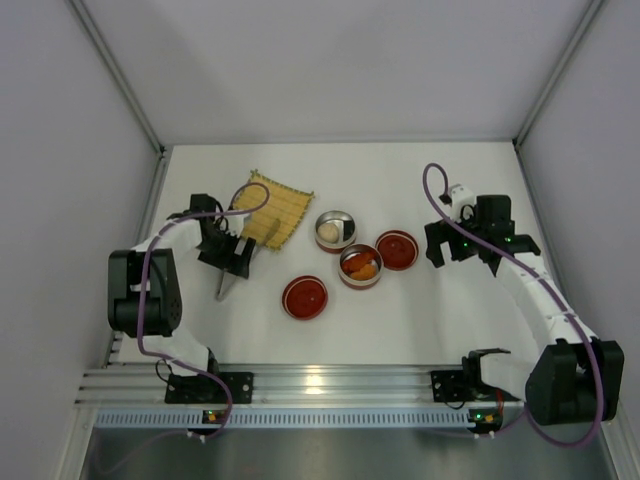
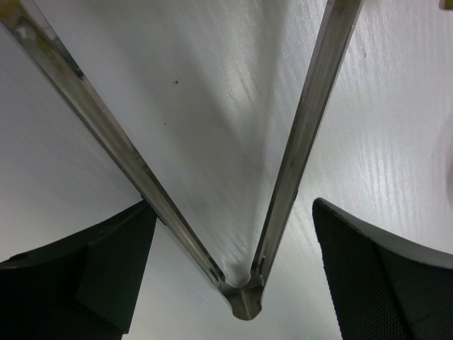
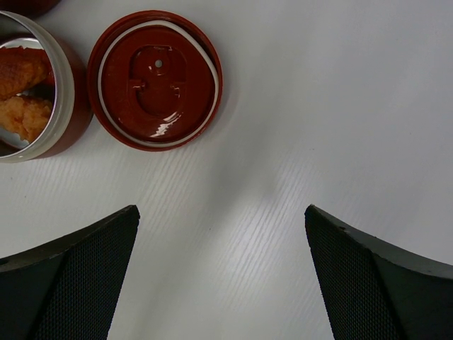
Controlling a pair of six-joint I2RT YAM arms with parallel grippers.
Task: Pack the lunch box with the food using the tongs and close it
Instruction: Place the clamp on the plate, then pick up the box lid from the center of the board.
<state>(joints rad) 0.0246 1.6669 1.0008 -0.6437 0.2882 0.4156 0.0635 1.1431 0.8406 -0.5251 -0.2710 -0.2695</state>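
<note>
The silver tongs (image 2: pixel 297 142) lie flat on the white table, their two arms spread and joined at the near end. My left gripper (image 2: pixel 233 204) hangs open over them, one finger (image 2: pixel 106 269) beside the left arm and the other finger (image 2: pixel 382 276) clear of the right arm. From above, the tongs (image 1: pixel 222 286) stick out below the left gripper (image 1: pixel 232 258). One lunch box bowl (image 1: pixel 335 230) holds white round food, another bowl (image 1: pixel 360 265) holds orange and red food (image 3: pixel 21 92). A red lid (image 3: pixel 157 78) lies beyond my open, empty right gripper (image 3: pixel 221 209).
A yellow woven mat (image 1: pixel 270 210) lies just behind the left gripper. A second red lid (image 1: pixel 305 297) rests in front of the bowls. The right gripper (image 1: pixel 462 255) hangs right of the red lid (image 1: pixel 397 250). Walls enclose the table on three sides.
</note>
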